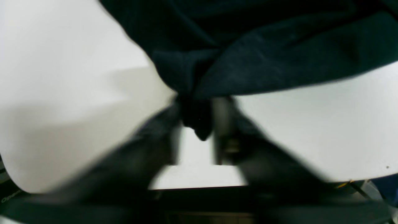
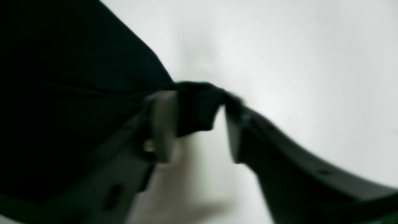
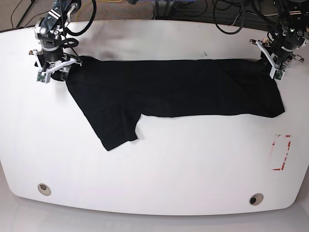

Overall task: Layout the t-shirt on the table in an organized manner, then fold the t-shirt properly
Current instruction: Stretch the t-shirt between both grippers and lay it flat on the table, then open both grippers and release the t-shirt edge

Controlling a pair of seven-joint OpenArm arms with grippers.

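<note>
The black t-shirt point(image 3: 174, 87) lies stretched in a long band across the far half of the white table point(image 3: 154, 169), with one sleeve point(image 3: 116, 128) spread toward the front. My left gripper point(image 3: 278, 67) is at the band's right end. In the left wrist view its jaws point(image 1: 200, 104) stand apart, with a tip of the t-shirt point(image 1: 199, 124) loose between them. My right gripper point(image 3: 53, 71) is at the band's left end. Its jaws point(image 2: 197, 102) are also apart, and a corner of the t-shirt point(image 2: 196, 109) rests against one finger point(image 2: 161, 124).
A red-marked rectangle point(image 3: 281, 152) sits near the table's right edge. Two round grommet holes point(image 3: 44, 188) point(image 3: 256, 198) lie near the front edge. Cables point(image 3: 231, 14) run behind the table's far edge.
</note>
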